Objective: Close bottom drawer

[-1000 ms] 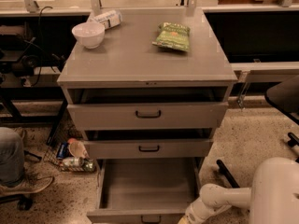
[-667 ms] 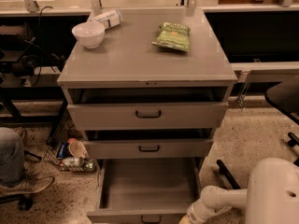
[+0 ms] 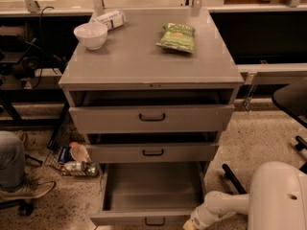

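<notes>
The bottom drawer (image 3: 152, 186) of the grey metal cabinet is pulled far out and looks empty inside. Its low front panel (image 3: 120, 218) with a small black bar handle (image 3: 154, 221) lies at the lower edge of the camera view. My white arm (image 3: 218, 207) reaches in from the lower right. My gripper (image 3: 188, 225) is at the right end of that front panel and is mostly cut off by the frame's edge.
The middle drawer (image 3: 152, 152) and top drawer (image 3: 151, 117) stand slightly open. A white bowl (image 3: 90, 35), a bottle (image 3: 109, 18) and a green bag (image 3: 178, 36) lie on the cabinet top. A wire basket of items (image 3: 72, 160) and a person's leg (image 3: 12, 164) are on the floor at left, and a chair base (image 3: 292, 104) at right.
</notes>
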`<state>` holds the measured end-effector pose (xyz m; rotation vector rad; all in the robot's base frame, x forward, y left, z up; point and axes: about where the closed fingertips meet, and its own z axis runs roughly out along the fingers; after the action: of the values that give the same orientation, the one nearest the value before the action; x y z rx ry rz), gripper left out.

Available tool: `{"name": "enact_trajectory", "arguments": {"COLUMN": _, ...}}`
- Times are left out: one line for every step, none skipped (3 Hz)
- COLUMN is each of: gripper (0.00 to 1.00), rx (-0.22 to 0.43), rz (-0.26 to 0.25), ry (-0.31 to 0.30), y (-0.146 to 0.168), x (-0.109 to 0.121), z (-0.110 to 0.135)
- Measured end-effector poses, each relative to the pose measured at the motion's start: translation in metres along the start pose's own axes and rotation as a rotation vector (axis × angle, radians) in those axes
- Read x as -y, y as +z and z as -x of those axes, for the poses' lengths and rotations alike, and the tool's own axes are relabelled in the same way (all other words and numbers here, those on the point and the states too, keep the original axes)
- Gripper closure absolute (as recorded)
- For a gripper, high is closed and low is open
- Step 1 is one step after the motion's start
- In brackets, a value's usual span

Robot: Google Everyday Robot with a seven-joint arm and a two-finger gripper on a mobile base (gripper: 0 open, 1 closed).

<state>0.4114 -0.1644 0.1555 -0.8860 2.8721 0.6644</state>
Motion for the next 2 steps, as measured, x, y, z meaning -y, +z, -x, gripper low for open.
{"name": "enact_trajectory", "arguments": {"gripper": 1.00, "rx": 0.048, "rz": -0.010, "ry": -0.018, "y": 0.004, "x": 0.003, "z": 0.019}}
{"name": "enact_trajectory", "arguments": {"gripper": 1.00, "rx": 0.120, "rz": -0.019, "ry": -0.059, "y": 0.011, "x": 0.007, "z": 0.058}}
